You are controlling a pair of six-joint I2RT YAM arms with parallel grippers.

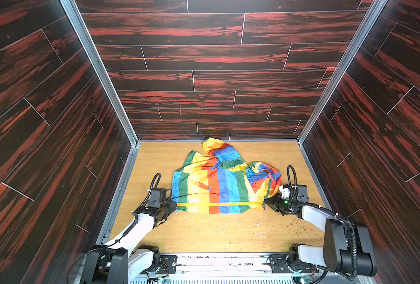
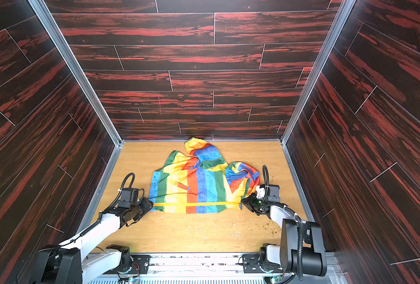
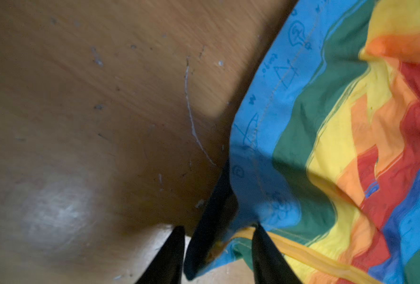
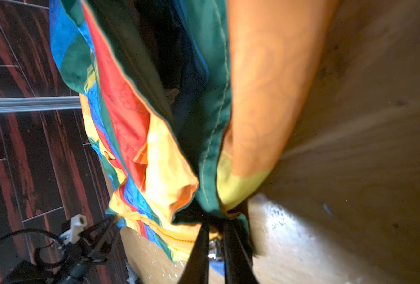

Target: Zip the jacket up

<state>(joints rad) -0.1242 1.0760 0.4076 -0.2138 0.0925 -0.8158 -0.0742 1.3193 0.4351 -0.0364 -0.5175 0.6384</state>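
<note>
The jacket (image 1: 213, 184) lies spread on the wooden tabletop (image 1: 204, 233). Its yellow zipper (image 1: 218, 204) runs in one straight, joined line along the near edge between the two arms. The left fingers (image 3: 265, 258) stand apart, released, with the jacket's blue corner lying between them. The right fingers (image 4: 199, 258) sit close together at the zipper's other end, with bunched cloth and something shiny between them. Whether they grip it, I cannot tell.
</note>
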